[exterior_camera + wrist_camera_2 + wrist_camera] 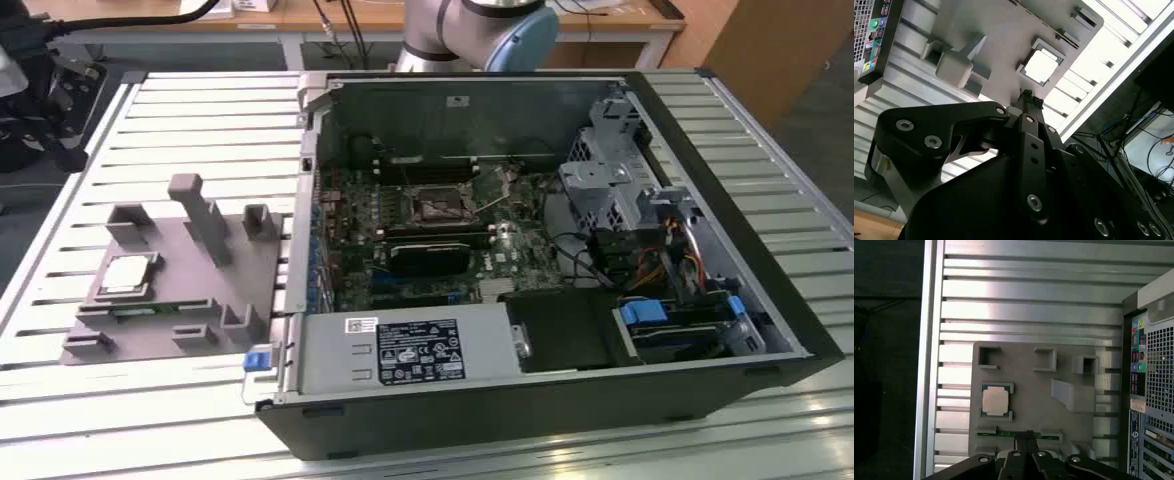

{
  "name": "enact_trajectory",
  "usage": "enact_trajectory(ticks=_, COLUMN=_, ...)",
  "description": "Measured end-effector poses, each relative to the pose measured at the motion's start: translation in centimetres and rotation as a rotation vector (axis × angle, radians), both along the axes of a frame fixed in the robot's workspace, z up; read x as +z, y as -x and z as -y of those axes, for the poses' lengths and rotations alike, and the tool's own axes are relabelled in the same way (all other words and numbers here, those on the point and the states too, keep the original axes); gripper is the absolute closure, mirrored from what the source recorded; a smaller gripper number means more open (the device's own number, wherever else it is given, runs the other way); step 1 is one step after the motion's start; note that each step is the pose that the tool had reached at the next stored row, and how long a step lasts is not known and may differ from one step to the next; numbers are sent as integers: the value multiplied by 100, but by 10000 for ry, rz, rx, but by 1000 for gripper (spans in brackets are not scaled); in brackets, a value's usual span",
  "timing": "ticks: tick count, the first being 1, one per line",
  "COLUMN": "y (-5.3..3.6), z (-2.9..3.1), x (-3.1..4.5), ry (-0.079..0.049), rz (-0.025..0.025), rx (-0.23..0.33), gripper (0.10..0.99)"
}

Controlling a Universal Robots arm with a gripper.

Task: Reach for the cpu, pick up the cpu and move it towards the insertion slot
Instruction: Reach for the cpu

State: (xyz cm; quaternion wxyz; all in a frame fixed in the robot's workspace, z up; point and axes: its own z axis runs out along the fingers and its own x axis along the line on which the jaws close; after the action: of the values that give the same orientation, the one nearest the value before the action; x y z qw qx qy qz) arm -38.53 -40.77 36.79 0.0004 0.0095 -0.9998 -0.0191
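The cpu (pixel 995 401) in its grey holder (pixel 1029 390), gripper (pixel 1027 433) (fingertips together) nearby.

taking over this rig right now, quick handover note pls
Tool: shut, empty, hovering over the grey fixture tray, close to the cpu but not touching it.
Cpu: lies flat in its tray pocket, on the exterior view's left of the open computer case.
Insertion slot: on the motherboard inside the case, looks empty.
Done: tool is near the tray, nothing more.
Left: cpu not yet grasped, lifted or moved toward the slot.
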Motion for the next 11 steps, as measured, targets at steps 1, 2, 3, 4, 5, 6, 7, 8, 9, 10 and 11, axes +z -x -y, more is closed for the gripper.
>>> enact_trajectory(ticks=1, y=0, z=0, x=0, ry=0, rz=0, rx=0, gripper=980)
enact_trajectory(ticks=2, y=0, z=0, x=0, ry=0, rz=1, rx=0, gripper=980)
enact_trajectory(ticks=3, y=0, z=0, x=0, ry=0, rz=0, rx=0, gripper=980)
enact_trajectory(ticks=4, y=0, z=0, x=0, ry=0, rz=1, rx=0, gripper=980)
enact_trajectory(ticks=5, y=0, z=0, x=0, ry=0, rz=0, rx=1, gripper=980)
enact_trajectory(ticks=6, y=1, z=0, x=0, ry=2, rz=-1, rx=0, gripper=980)
enact_trajectory(ticks=7, y=6, z=2, x=-2, ry=1, rz=0, rx=0, gripper=980)
enact_trajectory(ticks=8, y=16, z=2, x=-2, ry=1, rz=-1, rx=-1, gripper=980)
enact_trajectory(ticks=9, y=25, z=4, x=-4, ry=1, rz=0, rx=-1, gripper=980)
enact_trajectory(ticks=10, y=36, z=6, x=-5, ry=1, rz=0, rx=0, gripper=980)
enact_trajectory(ticks=11, y=46, z=8, x=-8, ry=0, rz=1, rx=0, gripper=980)
